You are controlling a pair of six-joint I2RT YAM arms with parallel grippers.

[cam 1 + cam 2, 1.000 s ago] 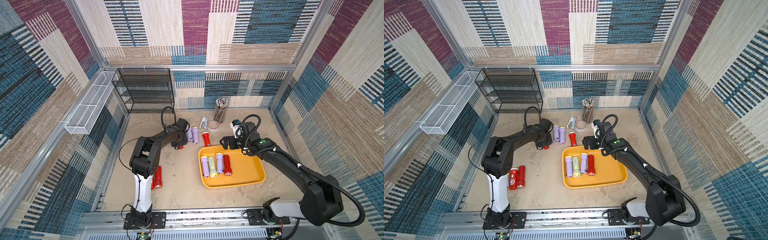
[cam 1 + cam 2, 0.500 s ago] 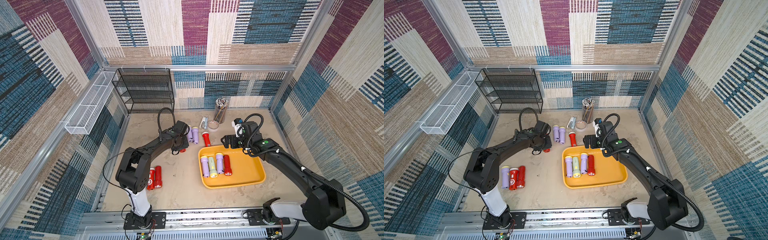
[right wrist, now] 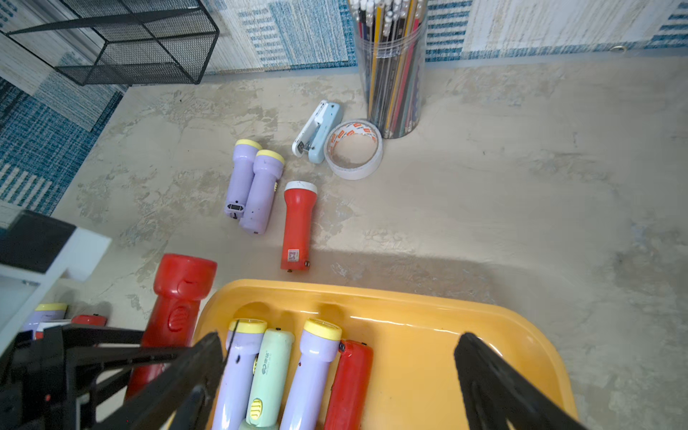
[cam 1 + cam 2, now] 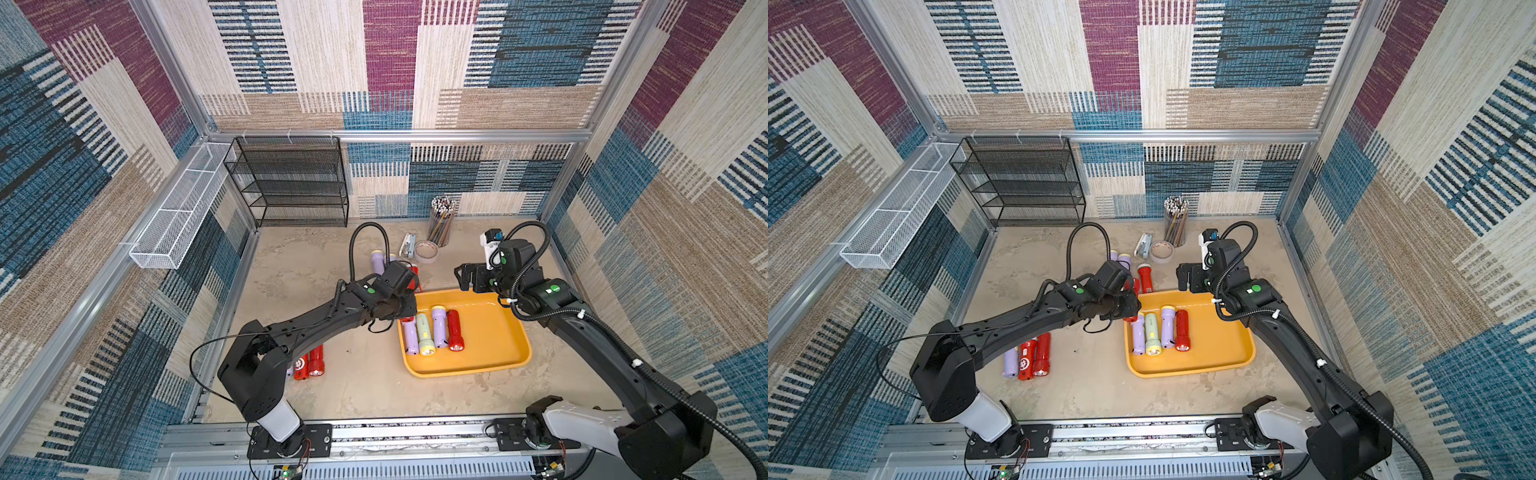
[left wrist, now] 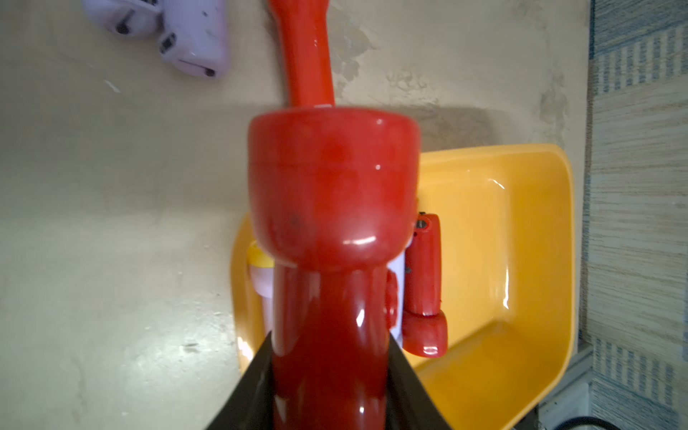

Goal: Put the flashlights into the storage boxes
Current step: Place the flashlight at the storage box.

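My left gripper (image 5: 329, 357) is shut on a red flashlight (image 5: 331, 223), held just above the left rim of the yellow-orange storage box (image 4: 498, 349). The same flashlight (image 3: 178, 298) shows in the right wrist view, its head pointing to the back. Inside the box lie two lilac flashlights (image 4: 410, 338), a pale green one (image 4: 424, 336) and a red one (image 4: 454, 330). My right gripper (image 4: 467, 276) hangs open over the box's back edge with nothing between its fingers. Two lilac flashlights (image 3: 253, 190) and a red flashlight (image 3: 298, 227) lie behind the box. Three more (image 4: 1026, 359) lie near the left arm.
A black mesh rack (image 4: 291, 183) stands at the back left, and a white wire basket (image 4: 178, 220) hangs on the left wall. A pencil cup (image 4: 441, 220), a tape roll (image 4: 426, 251) and a stapler (image 4: 408, 245) sit at the back.
My left arm has carried the red flashlight from beside the lilac pair toward the front right, to the box's left rim. The right arm has risen a little.
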